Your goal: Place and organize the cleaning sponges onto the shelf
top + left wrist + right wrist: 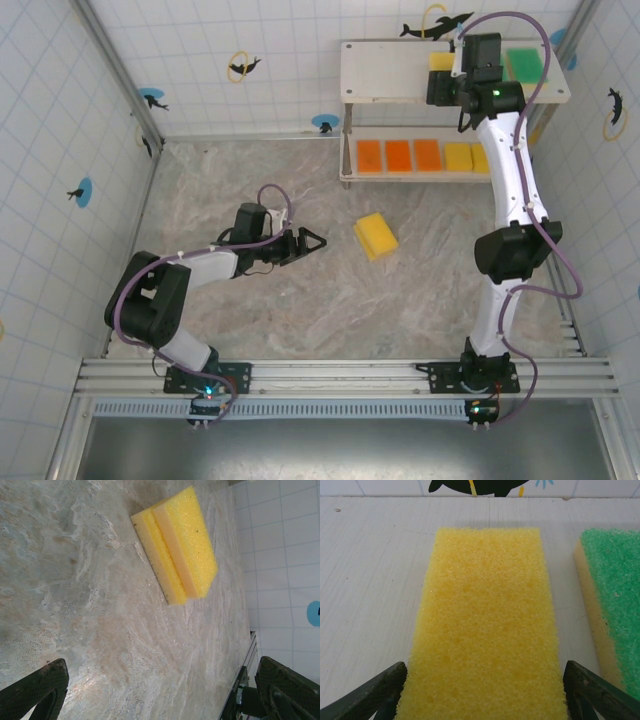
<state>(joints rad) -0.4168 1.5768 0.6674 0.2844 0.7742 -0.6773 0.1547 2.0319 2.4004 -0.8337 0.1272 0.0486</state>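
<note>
You've got two loose yellow sponges (375, 236) on the marble-look table (250, 190). Shelf (400, 70) top board: plain yellow sponge (485, 625), two green-faced sponges (615, 605). Lower board: three orange sponges (398, 156), then yellow ones (458, 158).

White shells, black joint housings: left arm (200, 268), right arm (510, 180). Purple cables looped alongside. Green lights on bases beside rail (340, 372). Dark cross-hatched fingers (35, 687).

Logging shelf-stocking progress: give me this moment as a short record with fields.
top board: yellow sponge and two green-faced sponges, side by side
lower board: three orange sponges, two yellow sponges, in a row
table: two loose yellow sponges
right gripper: jaws apart, flanking the top yellow sponge
left gripper: open, empty, facing the loose sponges
</note>
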